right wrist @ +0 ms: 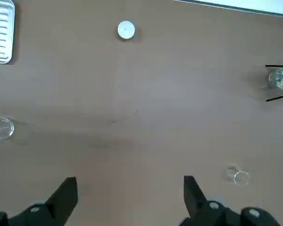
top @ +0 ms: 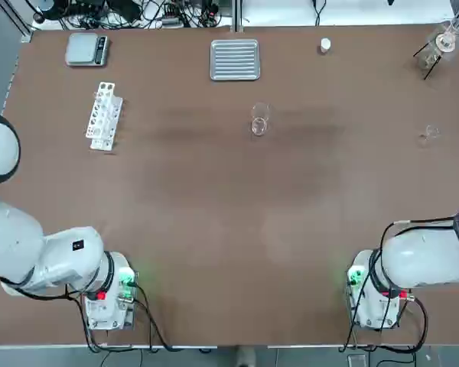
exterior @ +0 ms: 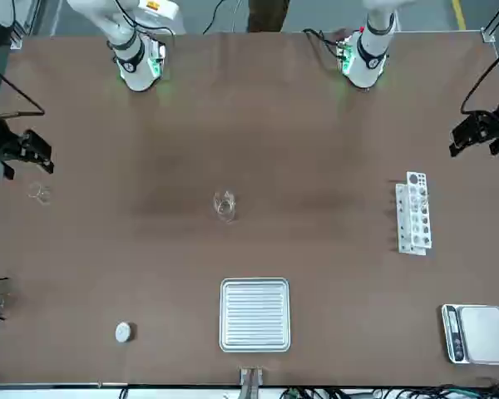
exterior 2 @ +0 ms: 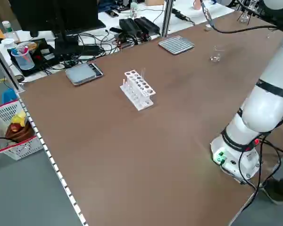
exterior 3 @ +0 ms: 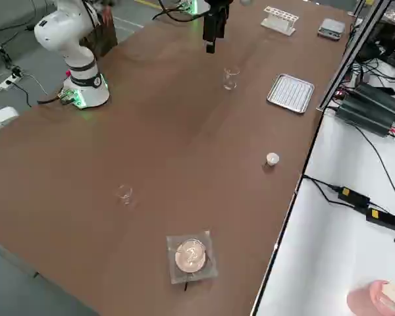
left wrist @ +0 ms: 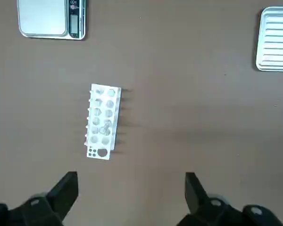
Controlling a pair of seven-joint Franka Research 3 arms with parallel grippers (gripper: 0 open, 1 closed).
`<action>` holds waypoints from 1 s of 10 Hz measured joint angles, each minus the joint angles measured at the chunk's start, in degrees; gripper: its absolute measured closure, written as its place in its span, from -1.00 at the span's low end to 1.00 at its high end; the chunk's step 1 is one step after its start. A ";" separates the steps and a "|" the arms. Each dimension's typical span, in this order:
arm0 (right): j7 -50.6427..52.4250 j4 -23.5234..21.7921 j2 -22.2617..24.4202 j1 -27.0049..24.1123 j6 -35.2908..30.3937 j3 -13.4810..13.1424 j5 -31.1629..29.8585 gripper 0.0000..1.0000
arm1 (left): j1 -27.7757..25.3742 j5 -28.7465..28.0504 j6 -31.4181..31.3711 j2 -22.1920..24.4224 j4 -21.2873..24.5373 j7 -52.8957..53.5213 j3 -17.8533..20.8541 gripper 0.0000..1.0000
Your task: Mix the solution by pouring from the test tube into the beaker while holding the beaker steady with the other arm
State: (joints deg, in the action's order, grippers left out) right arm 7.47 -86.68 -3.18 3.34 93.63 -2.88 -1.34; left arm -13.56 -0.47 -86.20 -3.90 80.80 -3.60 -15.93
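The beaker [top: 259, 122], small and of clear glass, stands alone on the brown table [top: 229, 229] a little beyond its middle; it also shows in the front view [exterior: 224, 204] and the right wrist view [right wrist: 1, 128]. A white test tube rack [top: 105, 116] lies at the far left, and something glassy like a test tube [left wrist: 105, 130] sits in one of its holes. My left gripper [left wrist: 130, 188] hangs open high above the table, on the near side of the rack. My right gripper [right wrist: 129, 190] is open too, high over the right half, well apart from the beaker.
A ribbed metal tray [top: 235, 60] lies at the far middle, a digital scale [top: 87, 49] at the far left, a small white cap [top: 325, 46] right of the tray. A glass flask on a stand [top: 442, 42] is at the far right corner, a tiny glass piece [top: 430, 135] near the right edge.
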 joint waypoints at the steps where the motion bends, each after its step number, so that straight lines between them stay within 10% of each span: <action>1: 0.00 0.00 0.00 0.00 0.00 0.00 0.00 -0.99 | -0.01 0.00 -0.02 0.01 -0.11 0.00 0.03 -1.00; 10: 0.70 -0.04 0.00 0.12 -1.25 0.34 0.00 -0.99 | -5.71 0.88 0.27 -0.34 -1.37 31.45 4.37 -1.00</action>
State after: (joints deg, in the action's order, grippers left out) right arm 8.17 -86.72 -3.18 3.45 92.37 -2.54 -1.34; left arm -19.27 0.41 -85.93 -4.24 79.43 27.85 -11.57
